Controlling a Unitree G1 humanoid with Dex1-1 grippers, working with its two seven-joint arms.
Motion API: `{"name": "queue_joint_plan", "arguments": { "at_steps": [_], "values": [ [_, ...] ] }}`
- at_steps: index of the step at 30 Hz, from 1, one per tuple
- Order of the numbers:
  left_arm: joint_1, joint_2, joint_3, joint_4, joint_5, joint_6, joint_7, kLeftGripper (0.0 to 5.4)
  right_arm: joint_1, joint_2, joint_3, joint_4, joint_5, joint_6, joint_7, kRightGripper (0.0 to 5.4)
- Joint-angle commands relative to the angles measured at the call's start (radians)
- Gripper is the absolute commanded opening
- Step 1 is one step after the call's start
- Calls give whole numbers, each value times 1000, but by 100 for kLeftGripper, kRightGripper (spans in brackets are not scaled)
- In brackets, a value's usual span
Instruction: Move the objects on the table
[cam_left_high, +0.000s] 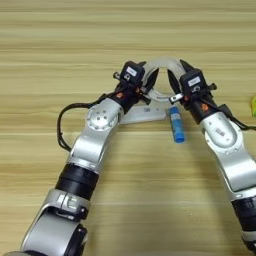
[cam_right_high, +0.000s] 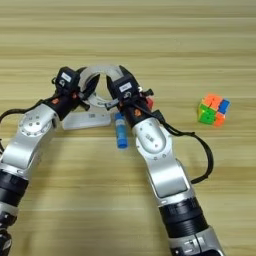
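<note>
Both the left gripper (cam_left_high: 150, 82) and right gripper (cam_left_high: 173, 80) have jaws nearly shut on the clear tape roll (cam_left_high: 162, 67).

Setting: probably a robotics lab bench, though only the light wooden table (cam_right_high: 150, 30) is visible. Beside the clear tape roll (cam_right_high: 102, 70) lie desk items (blue glue-stick tube (cam_right_high: 120, 131), multicoloured puzzle cube (cam_right_high: 213, 110) further right).

You are looking down from the head through two eyes, close above the table (cam_left_high: 60, 40). Both are sharing the arms and the tape roll (cam_right_high: 100, 70); only the right eye is reaching the whole colourful cube (cam_right_high: 214, 110).
</note>
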Motion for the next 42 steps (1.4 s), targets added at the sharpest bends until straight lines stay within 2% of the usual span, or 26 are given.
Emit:
{"name": "queue_joint_plan", "arguments": {
  "at_steps": [1, 10, 20, 21, 27, 42],
  "values": [
    [-21, 58, 90, 14, 18, 15, 82, 159, 19, -8, -1, -21, 17, -20, 27, 153],
    [-20, 57, 96, 18, 6, 18, 80, 133, 23, -9, -8, -17, 21, -22, 28, 153],
    [-22, 60, 101, 23, 3, 19, 78, 132, 21, -8, -6, -8, 19, -26, 28, 153],
    [-22, 60, 101, 24, 3, 18, 79, 132, 21, -8, -6, -8, 19, -27, 27, 190],
    [-25, 59, 106, 33, 4, 19, 77, 117, 20, -3, -18, -6, 23, -41, 28, 263],
    [-29, 73, 116, 46, -2, 17, 82, 116, 22, 17, -42, -42, 64, -85, 31, 416]
  ]
}}
